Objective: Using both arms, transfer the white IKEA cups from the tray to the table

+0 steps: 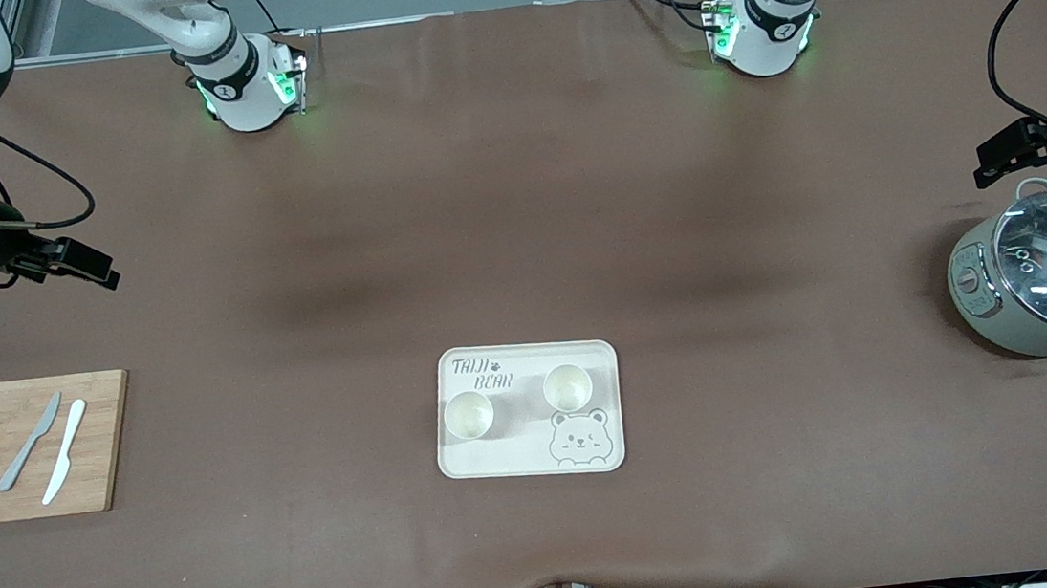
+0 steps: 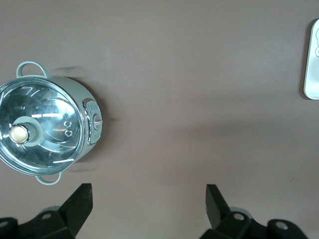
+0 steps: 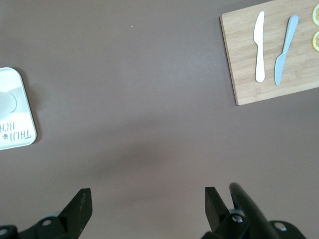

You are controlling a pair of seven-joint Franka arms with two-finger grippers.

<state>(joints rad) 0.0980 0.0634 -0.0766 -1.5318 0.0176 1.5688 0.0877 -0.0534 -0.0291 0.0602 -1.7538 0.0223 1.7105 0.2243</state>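
Front view: both cups stand on the tray (image 1: 533, 462), one (image 1: 469, 414) toward the right arm's end, the other (image 1: 567, 387) toward the left arm's end, near the bear drawing. The step in hand looks like the reach. To do it well, each arm should probably take the cup on its own side, come down from above with jaws wide around the rim, and keep the two wrists apart over the small tray. The right gripper (image 1: 83, 262) hangs over bare tabletop (image 1: 513, 189), well apart from the tray, beyond the cutting board's (image 1: 24, 448) end. The left gripper (image 1: 1009, 153) hovers just beside the cooker (image 1: 1046, 284), also well apart from the tray.

Left wrist view: the left gripper (image 2: 148, 201) is released, fingers spread and empty, pointing down at the tabletop. The cooker lies to one side, a tray corner (image 2: 313, 64) at the edge.

Right wrist view: the right gripper (image 3: 148, 201) is likewise released and empty, above tabletop between the tray and the board.
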